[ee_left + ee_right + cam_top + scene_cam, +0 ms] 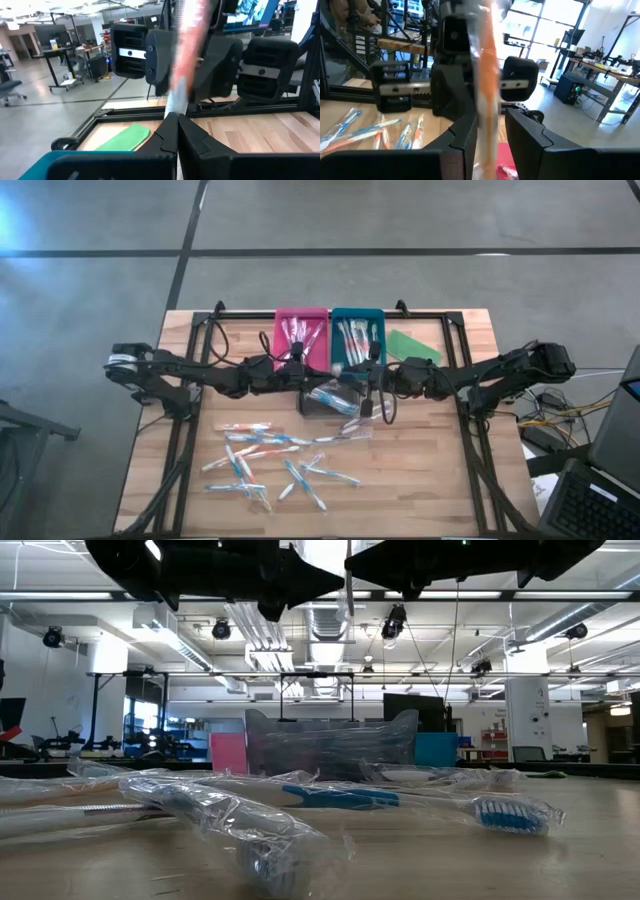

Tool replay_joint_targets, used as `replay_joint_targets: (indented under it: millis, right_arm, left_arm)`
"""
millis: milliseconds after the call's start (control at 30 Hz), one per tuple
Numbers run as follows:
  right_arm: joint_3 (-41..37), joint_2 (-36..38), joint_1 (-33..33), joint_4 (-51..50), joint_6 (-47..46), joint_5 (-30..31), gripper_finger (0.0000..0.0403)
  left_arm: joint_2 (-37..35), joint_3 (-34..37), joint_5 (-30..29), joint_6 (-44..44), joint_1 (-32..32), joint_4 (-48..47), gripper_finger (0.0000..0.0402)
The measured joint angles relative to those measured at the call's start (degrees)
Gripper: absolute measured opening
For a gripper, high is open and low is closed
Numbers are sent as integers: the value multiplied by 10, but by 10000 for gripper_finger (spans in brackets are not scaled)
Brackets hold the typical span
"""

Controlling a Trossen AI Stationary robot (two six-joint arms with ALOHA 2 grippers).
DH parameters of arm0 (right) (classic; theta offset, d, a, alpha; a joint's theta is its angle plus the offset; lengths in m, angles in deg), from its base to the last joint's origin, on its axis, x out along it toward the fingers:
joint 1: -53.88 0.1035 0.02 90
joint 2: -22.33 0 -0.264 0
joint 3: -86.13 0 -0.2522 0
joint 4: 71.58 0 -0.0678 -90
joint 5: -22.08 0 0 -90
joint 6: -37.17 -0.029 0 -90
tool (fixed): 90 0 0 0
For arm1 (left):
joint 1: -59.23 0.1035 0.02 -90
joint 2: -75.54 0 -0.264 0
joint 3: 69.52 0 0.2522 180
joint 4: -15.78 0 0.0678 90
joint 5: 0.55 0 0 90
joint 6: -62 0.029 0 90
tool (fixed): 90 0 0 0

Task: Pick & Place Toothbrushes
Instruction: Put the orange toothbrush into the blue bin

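Note:
An orange toothbrush (pixel 187 45) in a clear wrapper stands upright in mid-air between my two grippers, over the table's middle. My left gripper (pixel 176 122) is shut on it and reaches in level from the left. My right gripper (pixel 490 135) comes level from the right and is open, one finger on each side of the same toothbrush (pixel 485 75). Several more wrapped toothbrushes (pixel 270 460) lie loose on the near half of the table. A pink tray (pixel 300 335) and a teal tray (pixel 357 332) at the far side hold others. My left gripper pinches the toothbrush between its two fingertips at the whitish stretch (pixel 175 102) below the orange handle. The fingers come level from the table's left and lie across the brush. The brush stands nearly upright, lifted clear of the table.
A flat green oblong piece (pixel 413 345) lies right of the teal tray. A dark tray holding wrapped toothbrushes sits just below the grippers. Black frame rails (pixel 190 380) run along the table's sides and far edge.

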State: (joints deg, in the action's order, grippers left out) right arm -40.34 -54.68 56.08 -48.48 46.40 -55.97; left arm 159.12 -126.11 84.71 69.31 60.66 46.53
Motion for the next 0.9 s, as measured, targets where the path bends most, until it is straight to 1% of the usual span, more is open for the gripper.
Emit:
replay_joint_targets:
  millis: [200, 400, 633, 767, 900]
  right_arm:
    - [0, 0, 0, 18, 7, 0, 69]
    - [0, 0, 0, 14, 3, 0, 42]
    - [0, 0, 0, 11, 3, 0, 32]
    - [0, 0, 0, 10, 2, 0, 30]
    - [0, 0, 0, 8, 0, 2, 24]
  left_arm:
    - [23, 0, 8, 12, 0, 26, 0]
    - [26, 0, 7, 21, 0, 33, 0]
    - [26, 0, 7, 21, 0, 33, 3]
    - [26, 0, 7, 21, 0, 29, 14]
    - [26, 0, 8, 26, -1, 23, 42]
